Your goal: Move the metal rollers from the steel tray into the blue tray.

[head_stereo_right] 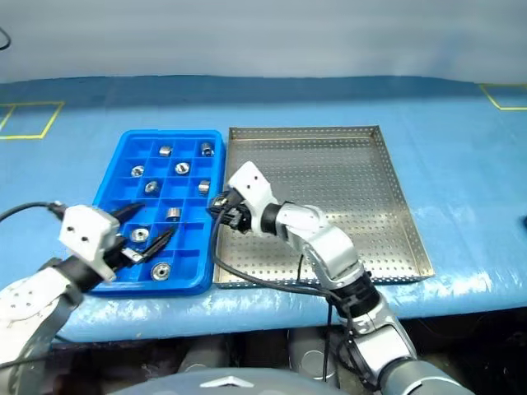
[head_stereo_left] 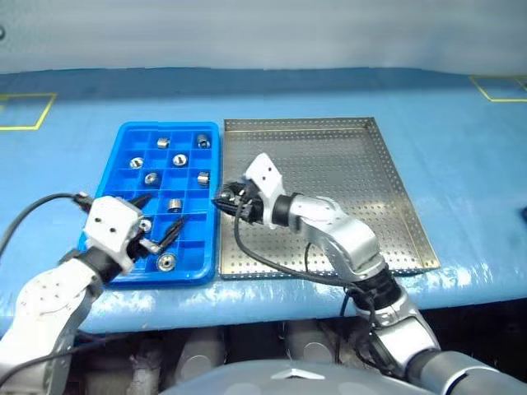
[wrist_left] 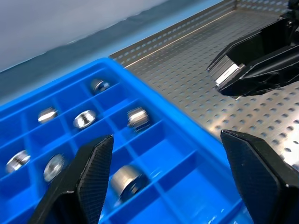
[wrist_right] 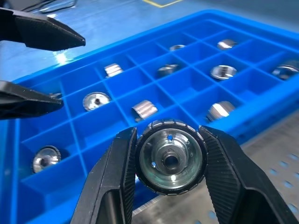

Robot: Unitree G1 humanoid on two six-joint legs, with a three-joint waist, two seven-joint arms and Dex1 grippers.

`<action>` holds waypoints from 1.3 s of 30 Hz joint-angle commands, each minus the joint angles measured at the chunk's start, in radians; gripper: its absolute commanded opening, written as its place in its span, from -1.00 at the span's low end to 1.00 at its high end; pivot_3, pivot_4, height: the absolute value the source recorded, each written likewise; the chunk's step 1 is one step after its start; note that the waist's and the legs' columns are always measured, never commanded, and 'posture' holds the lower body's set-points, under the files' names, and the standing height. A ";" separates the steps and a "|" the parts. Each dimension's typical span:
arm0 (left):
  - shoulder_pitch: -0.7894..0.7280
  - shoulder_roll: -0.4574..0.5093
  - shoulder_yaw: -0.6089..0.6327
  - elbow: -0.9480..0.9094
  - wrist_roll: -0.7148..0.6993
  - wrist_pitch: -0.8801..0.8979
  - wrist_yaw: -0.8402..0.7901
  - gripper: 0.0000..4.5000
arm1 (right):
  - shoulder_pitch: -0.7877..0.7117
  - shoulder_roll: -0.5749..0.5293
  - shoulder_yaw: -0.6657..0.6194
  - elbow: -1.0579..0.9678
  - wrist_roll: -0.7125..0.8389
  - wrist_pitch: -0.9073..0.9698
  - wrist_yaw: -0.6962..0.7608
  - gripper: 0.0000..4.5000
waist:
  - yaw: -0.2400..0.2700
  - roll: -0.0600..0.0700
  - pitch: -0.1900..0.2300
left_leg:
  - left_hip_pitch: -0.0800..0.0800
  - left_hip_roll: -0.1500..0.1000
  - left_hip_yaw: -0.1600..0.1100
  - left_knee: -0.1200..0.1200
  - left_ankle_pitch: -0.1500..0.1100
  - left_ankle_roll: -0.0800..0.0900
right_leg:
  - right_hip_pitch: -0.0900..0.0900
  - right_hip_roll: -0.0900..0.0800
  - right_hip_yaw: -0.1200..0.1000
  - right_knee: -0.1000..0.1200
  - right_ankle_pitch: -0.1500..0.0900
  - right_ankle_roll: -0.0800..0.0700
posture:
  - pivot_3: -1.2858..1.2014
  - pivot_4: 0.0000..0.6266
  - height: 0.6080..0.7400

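The blue tray [head_stereo_left: 169,125] lies left of the steel tray [head_stereo_left: 346,181], their long sides touching. Several metal rollers, such as one [head_stereo_left: 179,160] in the middle rows, sit singly in the blue tray's compartments. My right gripper [wrist_right: 169,133] is shut on a metal roller [wrist_right: 170,161], its bored end facing the wrist camera. It hangs at the blue tray's right rim, over the seam between the trays [head_stereo_left: 224,200]. Above the tray's near-left compartments my left gripper [head_stereo_left: 162,216] stands open, nothing between its fingers [wrist_left: 93,168].
Both trays rest on a blue table cover whose front edge [head_stereo_left: 272,300] runs just below them. Yellow tape squares mark the far left [head_stereo_left: 25,111] and far right [head_stereo_left: 498,86]. A black cable [head_stereo_left: 33,210] loops off my left wrist.
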 commanded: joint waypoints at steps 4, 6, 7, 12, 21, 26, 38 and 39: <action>0.075 -0.030 0.069 -0.101 -0.013 0.006 0.035 0.78 | -0.062 0.053 0.077 0.084 -0.025 -0.084 0.069 -0.25 | 0.056 0.000 0.000 | 0.000 -0.001 -0.006 0.000 0.001 -0.002 | 0.002 -0.002 -0.007 0.000 -0.001 -0.002 | 0.13 -0.52 1.00; 0.075 -0.034 0.059 -0.106 -0.012 0.008 0.043 0.78 | -0.065 0.057 0.083 0.106 -0.032 -0.094 0.078 -0.25 | 0.066 0.000 0.000 | 0.000 -0.002 -0.008 0.000 0.002 -0.003 | 0.003 -0.002 -0.008 0.000 -0.001 -0.002 | 0.14 -0.52 1.00; 0.072 -0.034 0.051 -0.109 -0.011 0.010 0.047 0.78 | -0.065 0.057 0.084 0.120 -0.038 -0.099 0.081 -0.25 | 0.068 0.000 0.000 | 0.000 -0.002 -0.008 0.000 0.002 -0.003 | 0.003 -0.001 -0.009 0.000 -0.002 -0.002 | 0.14 -0.52 1.00; 0.051 -0.029 0.028 -0.107 -0.017 0.016 0.053 0.78 | -0.059 0.048 0.084 0.155 -0.058 -0.104 0.088 -0.25 | 0.065 0.000 0.000 | 0.000 -0.001 -0.009 0.000 0.004 -0.007 | 0.003 0.003 -0.009 0.001 -0.002 -0.003 | 0.13 -0.52 1.00; -0.003 -0.003 -0.004 -0.076 -0.022 0.021 0.044 0.78 | -0.042 0.043 0.069 0.134 -0.070 -0.119 0.084 0.63 | 0.058 0.000 0.000 | 0.000 0.000 -0.009 -0.001 0.004 -0.008 | 0.003 0.006 -0.010 0.002 -0.002 -0.004 | 0.09 -0.52 1.00; -0.053 0.004 -0.042 -0.050 -0.029 0.016 0.039 0.78 | -0.022 0.037 0.015 0.064 -0.062 -0.108 0.043 0.63 | 0.058 0.000 0.000 | 0.000 0.000 -0.009 -0.001 0.004 -0.008 | 0.003 0.006 -0.009 0.001 -0.002 -0.004 | 0.08 -0.52 1.00; -0.448 -0.099 -0.404 0.260 0.071 -0.137 0.027 0.78 | 0.089 -0.306 -0.284 -0.117 -0.038 -0.085 0.056 0.63 | 0.040 0.001 0.000 | 0.000 -0.001 -0.006 0.000 0.005 -0.007 | 0.004 0.005 -0.009 0.001 -0.001 -0.003 | -0.03 -0.52 1.00; -0.472 -0.108 -0.419 0.293 0.075 -0.151 0.019 0.78 | 0.108 -0.331 -0.300 -0.124 -0.030 -0.087 0.069 0.79 | 0.033 0.001 0.000 | 0.000 -0.001 -0.006 0.000 0.004 -0.007 | 0.003 0.005 -0.008 0.001 -0.001 -0.004 | -0.04 -0.52 1.00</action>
